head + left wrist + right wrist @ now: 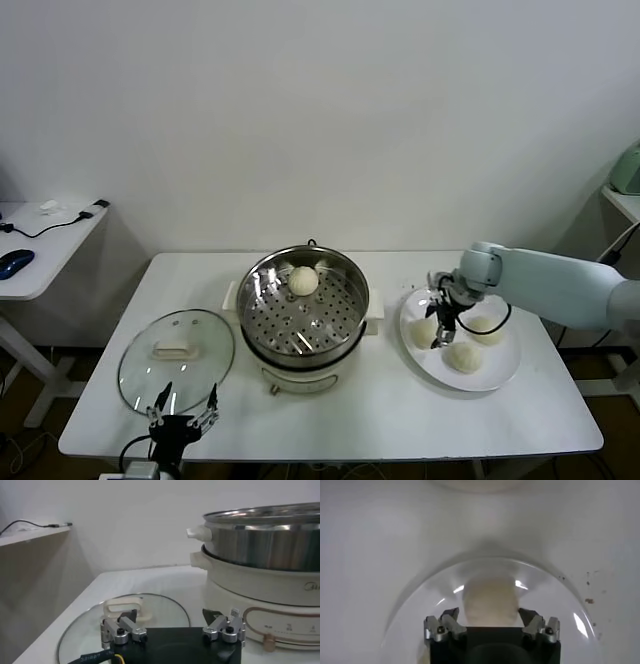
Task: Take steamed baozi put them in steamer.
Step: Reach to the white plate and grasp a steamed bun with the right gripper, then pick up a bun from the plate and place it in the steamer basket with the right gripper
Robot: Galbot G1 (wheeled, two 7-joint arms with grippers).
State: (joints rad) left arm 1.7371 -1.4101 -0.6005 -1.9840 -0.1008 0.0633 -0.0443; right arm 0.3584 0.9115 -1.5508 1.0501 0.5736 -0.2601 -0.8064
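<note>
Pale blue right arm reaching in from the right, black right gripper pointed down, fingers spread apart. Black left gripper parked low at front, jaws wide.

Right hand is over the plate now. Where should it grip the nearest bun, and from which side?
Grip the bun across its rounded sides, coming straight down from above. It sits dome-up on the plate, and the right hand already straddles it.
</note>
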